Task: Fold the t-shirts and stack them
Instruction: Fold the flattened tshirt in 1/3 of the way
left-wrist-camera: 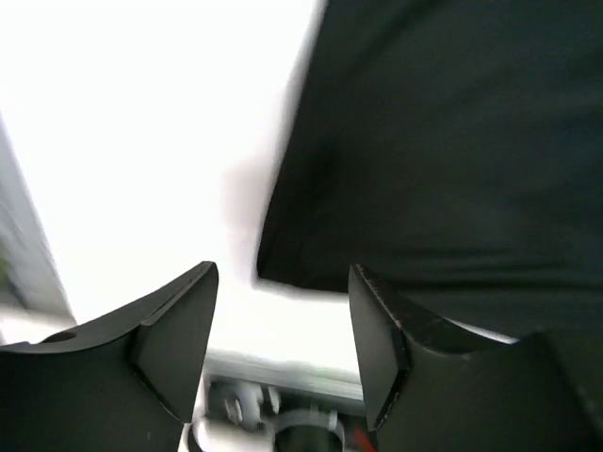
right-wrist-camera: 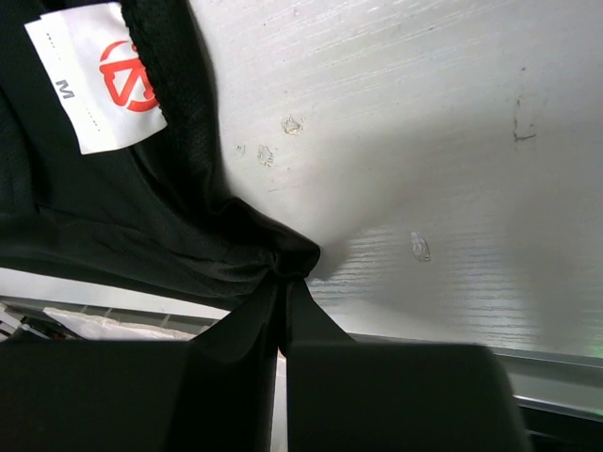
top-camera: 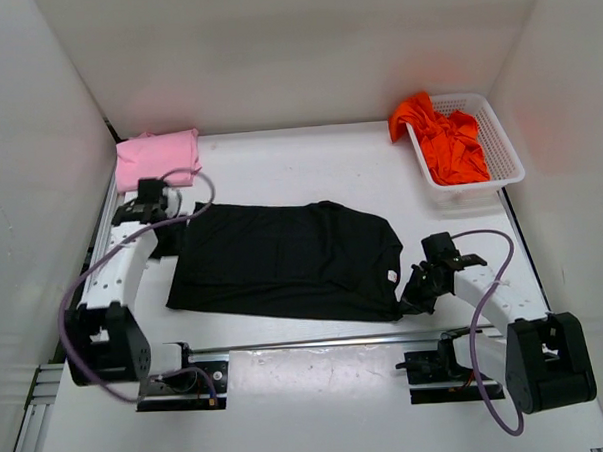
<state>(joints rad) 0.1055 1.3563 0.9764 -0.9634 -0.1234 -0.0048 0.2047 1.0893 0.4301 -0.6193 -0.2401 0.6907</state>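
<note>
Centre of frame: plain black t-shirt [top-camera: 283,262], with white label [right-wrist-camera: 99,80] printed with red emblem and dark letter M. Upper left: plain light pink t-shirt [top-camera: 156,157]. Upper right: bright orange-red t-shirt [top-camera: 448,140] in white mesh-patterned basket [top-camera: 502,142], on white table [top-camera: 279,167].

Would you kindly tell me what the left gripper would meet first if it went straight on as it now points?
Probably the corner of the black t-shirt, lying just ahead of the open left gripper. Depth is unclear, so it might touch the bare table beside it first.
</note>
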